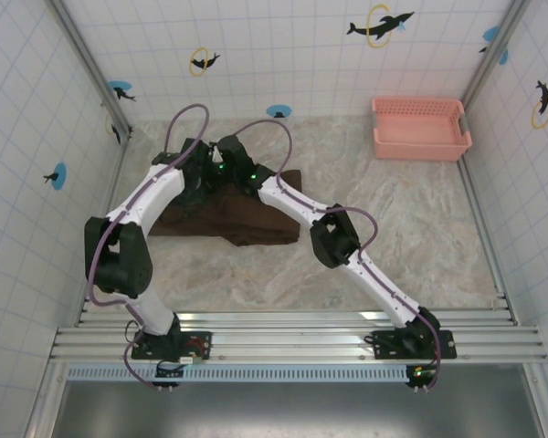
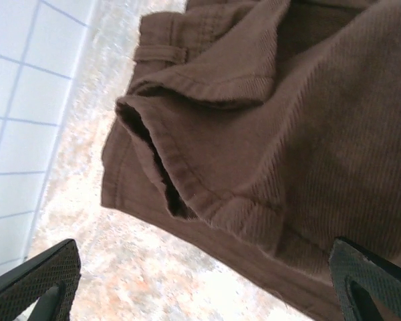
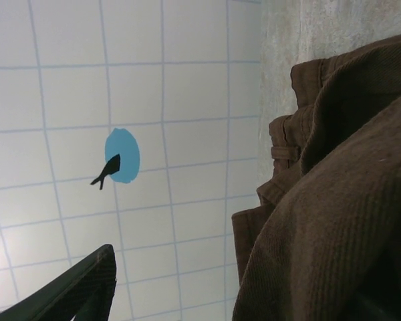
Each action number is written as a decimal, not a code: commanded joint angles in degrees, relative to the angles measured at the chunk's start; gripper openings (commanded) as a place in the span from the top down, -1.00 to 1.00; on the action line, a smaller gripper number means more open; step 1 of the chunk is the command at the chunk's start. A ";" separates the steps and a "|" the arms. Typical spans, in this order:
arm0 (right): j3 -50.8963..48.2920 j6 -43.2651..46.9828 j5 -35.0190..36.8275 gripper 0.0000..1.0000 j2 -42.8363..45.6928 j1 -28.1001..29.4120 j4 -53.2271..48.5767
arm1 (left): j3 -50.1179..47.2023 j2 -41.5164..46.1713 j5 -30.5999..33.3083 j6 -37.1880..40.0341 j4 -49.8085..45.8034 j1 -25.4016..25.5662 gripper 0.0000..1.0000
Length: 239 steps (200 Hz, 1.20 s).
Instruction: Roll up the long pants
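Left fingers [image 2: 40, 281] were spread wide over a fold of the pants [image 1: 233, 219], holding nothing. Right fingers [image 3: 87, 287] were parted: one clear of the pants, the other hidden behind them. The pants lay left of centre on the tabletop [image 1: 393, 237], bare room to their right. Both arms reached forward, wrists meeting above the far edge.

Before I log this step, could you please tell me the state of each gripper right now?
Left gripper: open, holding nothing, over the pants.
Right gripper: partly open; the pants cover half of its camera view.

Long pants [image 2: 307, 134]: matt ribbed cloth
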State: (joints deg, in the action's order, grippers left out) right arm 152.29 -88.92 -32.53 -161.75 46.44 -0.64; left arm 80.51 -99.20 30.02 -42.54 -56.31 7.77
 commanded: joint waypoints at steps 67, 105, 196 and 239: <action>0.03 -5.38 -2.41 -0.45 0.29 0.32 8.36 | 6.40 -10.43 3.74 -0.99 2.81 0.09 0.21; 0.03 -7.37 -3.11 -0.46 1.64 0.10 9.12 | 5.96 -13.95 3.89 -2.20 3.18 -0.16 0.87; -5.82 40.67 -3.47 -0.45 22.02 -9.70 -45.14 | 13.87 -16.33 4.60 -3.84 -3.14 -9.76 1.00; -35.58 56.67 1.87 -0.50 41.83 -15.21 -52.33 | 24.07 -19.97 5.88 5.07 -4.33 -14.56 1.00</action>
State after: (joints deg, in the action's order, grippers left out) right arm 130.45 -46.37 -33.98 -129.67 32.62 -43.48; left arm 98.80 -115.98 33.78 -43.48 -58.46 -4.91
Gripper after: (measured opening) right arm 0.745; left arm 0.071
